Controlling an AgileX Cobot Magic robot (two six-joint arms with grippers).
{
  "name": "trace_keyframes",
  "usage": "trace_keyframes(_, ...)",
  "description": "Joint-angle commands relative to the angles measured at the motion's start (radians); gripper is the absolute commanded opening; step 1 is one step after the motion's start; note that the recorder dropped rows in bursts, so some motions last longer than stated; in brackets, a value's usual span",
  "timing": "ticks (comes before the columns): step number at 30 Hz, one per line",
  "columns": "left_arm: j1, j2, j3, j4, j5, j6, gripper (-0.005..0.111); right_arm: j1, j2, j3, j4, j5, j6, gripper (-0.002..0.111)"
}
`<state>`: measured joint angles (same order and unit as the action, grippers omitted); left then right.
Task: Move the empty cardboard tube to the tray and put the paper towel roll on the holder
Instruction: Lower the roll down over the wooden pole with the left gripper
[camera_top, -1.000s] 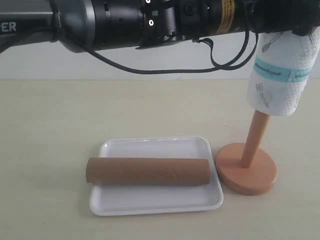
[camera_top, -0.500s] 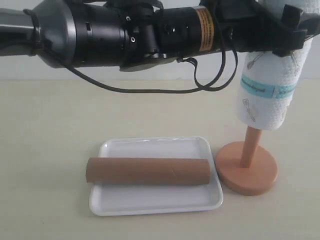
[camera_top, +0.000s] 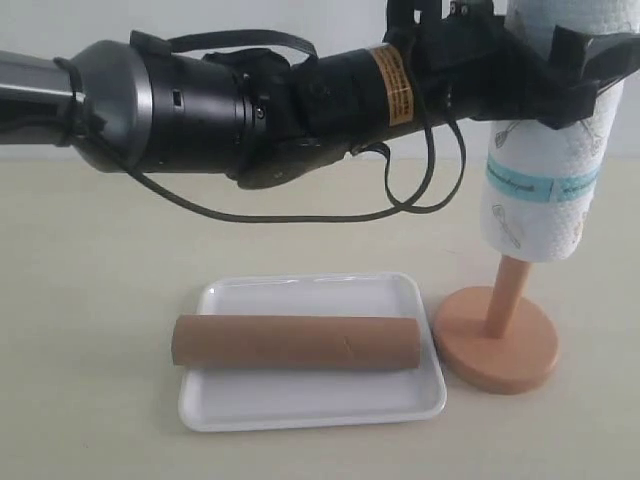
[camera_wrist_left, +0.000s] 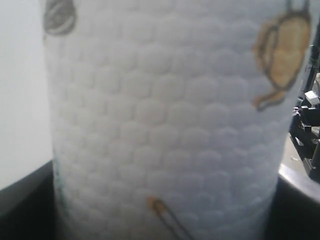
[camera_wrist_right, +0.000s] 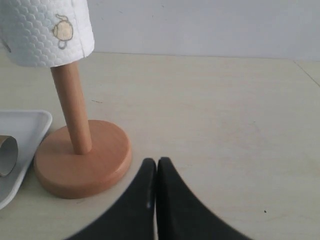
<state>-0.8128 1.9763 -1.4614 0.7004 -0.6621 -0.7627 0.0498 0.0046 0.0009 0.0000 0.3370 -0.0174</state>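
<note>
My left gripper (camera_top: 565, 75) was clamped on the paper towel roll (camera_top: 540, 190) around the middle of its length, a black finger on each side of the white paper. My left arm (camera_top: 200, 110) stretched across the scene from the 9 o'clock side toward 3 o'clock. The roll hung roughly upright over the holder (camera_top: 497, 345), at 12 o'clock from its round base. The pole ran up into the roll's hollow core, and a bare length of wood showed between the roll's bottom edge and the disc, so the roll sat well clear of the base. A teal band circled the roll's lower part, with small kitchen drawings above and below it.

In my left wrist camera the roll filled nearly everything. It was close and blurred, with only dimpled paper and a few yellow and grey drawings to see, and dark parts of the gripper at the edges.

The cardboard tube (camera_top: 296, 342) lay on its side in the tray (camera_top: 310, 405), running from 9 o'clock to 3 o'clock and spanning nearly the whole of it. The tray rested flat on the pale table (camera_top: 100, 300). The holder stood just beside it at 3 o'clock, and I could not tell whether base and rim touched.

My right gripper (camera_wrist_right: 156, 172) held nothing. Its two dark jaws were pressed together tip to tip, low over bare table near the holder's base but apart from it.
</note>
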Motion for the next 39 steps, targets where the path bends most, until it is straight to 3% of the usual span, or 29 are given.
trace_keyframes(1,0.0,0.012,0.039,-0.044,-0.081,0.053,0.004,0.003,-0.005,-0.001,0.0,-0.003,-0.003,0.0)
trace_keyframes(30,0.0,0.155,0.055,-0.039,-0.1,0.102,0.004,0.003,-0.005,-0.001,0.0,-0.003,-0.003,0.0)
trace_keyframes(33,0.0,0.155,0.055,-0.039,-0.093,0.102,0.014,0.003,-0.005,-0.001,0.0,-0.003,-0.003,0.0)
trace_keyframes(39,0.0,0.155,0.055,-0.037,-0.093,0.079,0.057,0.003,-0.005,-0.001,0.0,-0.003,-0.003,0.0)
